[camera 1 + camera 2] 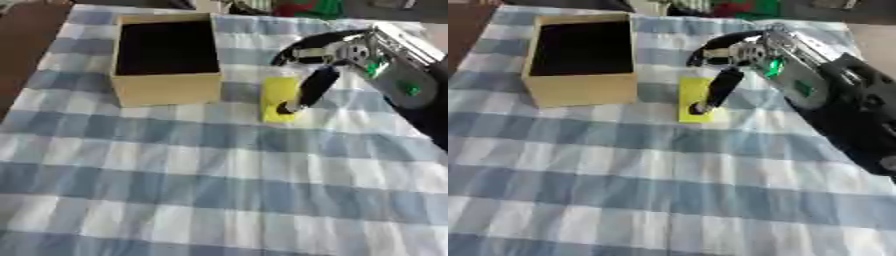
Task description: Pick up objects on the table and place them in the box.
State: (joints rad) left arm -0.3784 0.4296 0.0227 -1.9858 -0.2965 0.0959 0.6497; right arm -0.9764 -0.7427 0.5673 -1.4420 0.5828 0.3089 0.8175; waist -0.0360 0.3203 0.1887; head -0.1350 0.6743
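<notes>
A flat yellow block (pixel 277 95) lies on the checked cloth just right of the open cardboard box (pixel 168 86), whose inside looks dark and empty. My right hand (pixel 325 60) comes in from the right and hangs over the block. One black finger (pixel 308 90) slants down to the left with its tip on the block's near end. Another finger arcs back over the top. Nothing is curled round the block. My left hand shows in neither view.
The blue and white checked cloth (pixel 175 190) covers the table. Bare brown tabletop (pixel 26 45) shows at the far left. Red and green things (pixel 306 7) lie at the far edge.
</notes>
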